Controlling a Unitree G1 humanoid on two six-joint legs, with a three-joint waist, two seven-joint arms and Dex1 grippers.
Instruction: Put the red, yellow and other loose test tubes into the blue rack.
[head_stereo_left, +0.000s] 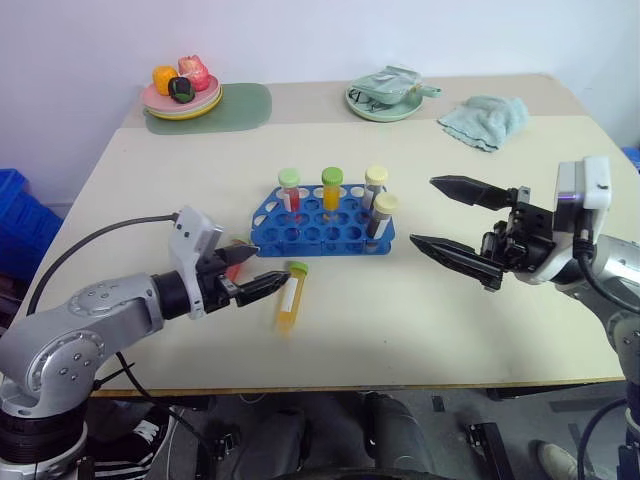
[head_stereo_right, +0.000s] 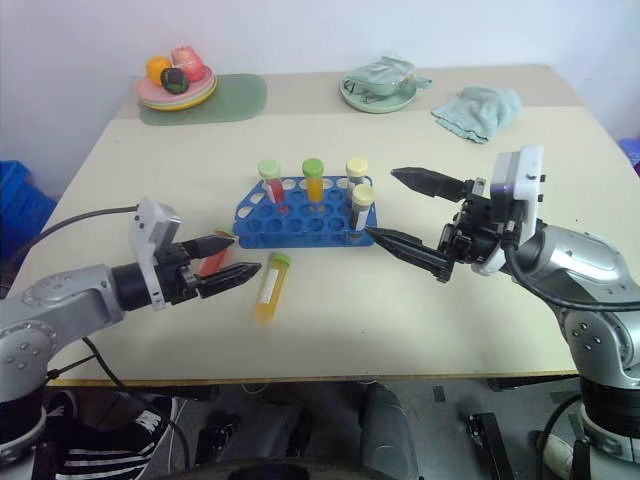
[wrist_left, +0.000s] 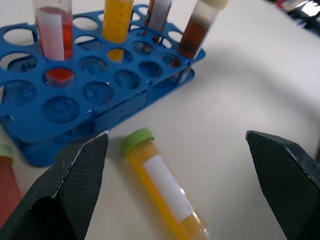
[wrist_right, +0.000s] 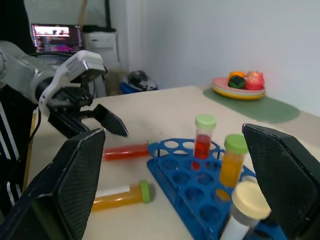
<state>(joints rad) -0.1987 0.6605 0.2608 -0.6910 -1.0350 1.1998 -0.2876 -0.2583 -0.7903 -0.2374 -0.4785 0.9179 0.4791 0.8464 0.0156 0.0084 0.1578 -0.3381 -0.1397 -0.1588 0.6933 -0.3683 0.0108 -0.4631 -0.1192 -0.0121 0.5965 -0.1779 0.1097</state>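
On a cream-coloured table (head_stereo_left: 420, 330), a blue rack (head_stereo_left: 322, 222) stood upright near the middle, holding four capped test tubes: a red tube with a green cap (head_stereo_left: 290, 188), an orange-yellow tube with a green cap (head_stereo_left: 331, 187), and two dark tubes with pale yellow caps (head_stereo_left: 378, 205) at the rack's right end. Two tubes lay loose on the table in front of the rack's left end. A yellow tube with a green cap (head_stereo_left: 290, 295) lay on its side just in front of the rack, cap toward it. A red tube (wrist_right: 126, 151) lay flat beside it to the left, near the rack's left front corner and partly hidden behind the left gripper in the head views.

The left gripper (head_stereo_left: 247, 271) hung low over the table beside the two loose tubes, its two black fingers spread apart and empty, with the yellow tube lying between and just past the fingertips in the left wrist view. The right gripper (head_stereo_left: 446, 214) was raised to the right of the rack, fingers wide apart and gripping nothing, tips pointing toward the rack's right end.

Along the far edge sat a plate of toy food (head_stereo_left: 182, 95) on a green mat (head_stereo_left: 245, 108), a green dish with crumpled wrapping (head_stereo_left: 388, 95), and a pale green cloth (head_stereo_left: 486, 119).
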